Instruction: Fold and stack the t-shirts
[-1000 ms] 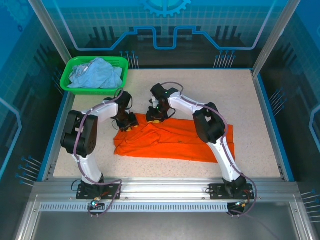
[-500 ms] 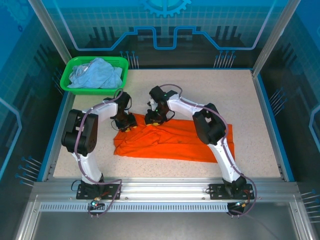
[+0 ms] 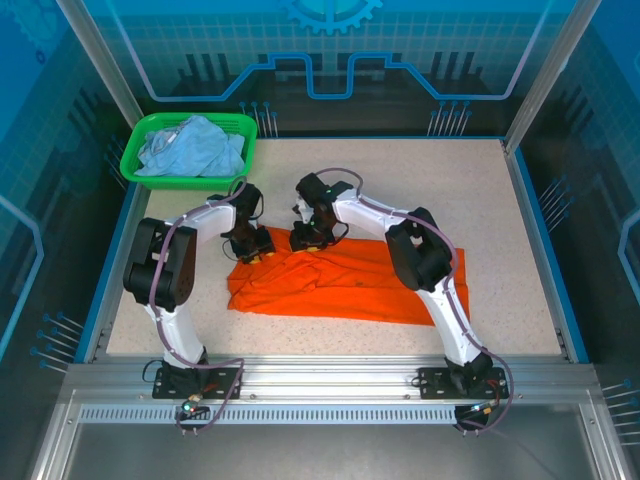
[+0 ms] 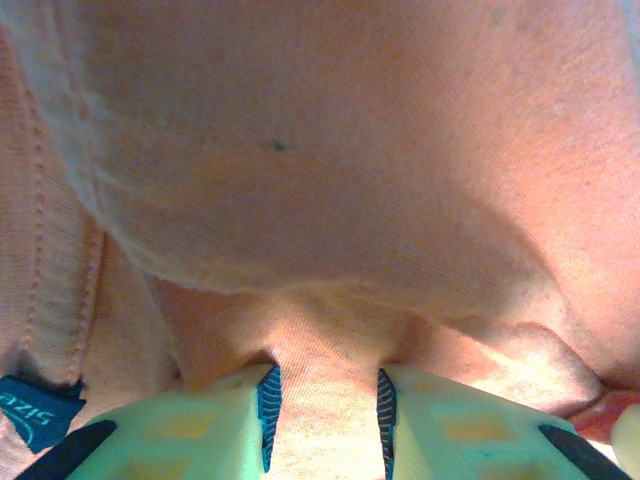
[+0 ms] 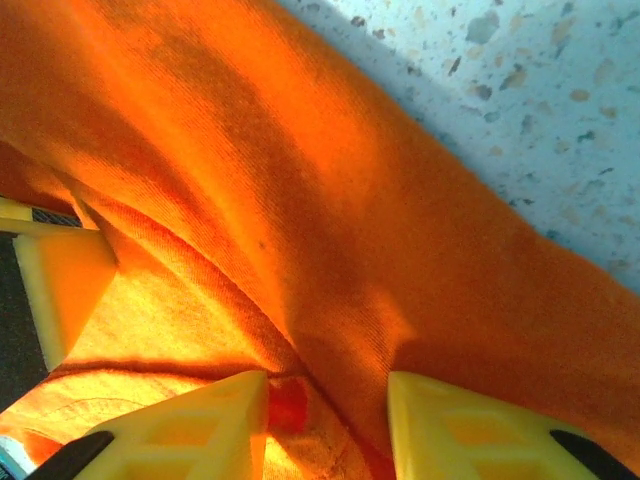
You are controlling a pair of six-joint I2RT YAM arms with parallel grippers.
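Both my jaws part open at far edge of soft, light bright-orange thin-cloth t-shirt (likely limp: hold edges, not middle).

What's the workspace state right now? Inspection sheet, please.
surface: speckled table, bare around the cloth.
job's things: orange t-shirt bunched mid-table; pale blue t-shirt crumpled in green basket, far left corner.
clutter: nothing seen.
grippers: left tool and right tool each part open at the orange t-shirt's far edge.
cables: cable loops along both arms and at bases.
surroundings: blue panelled enclosure, aluminium rail at near edge.
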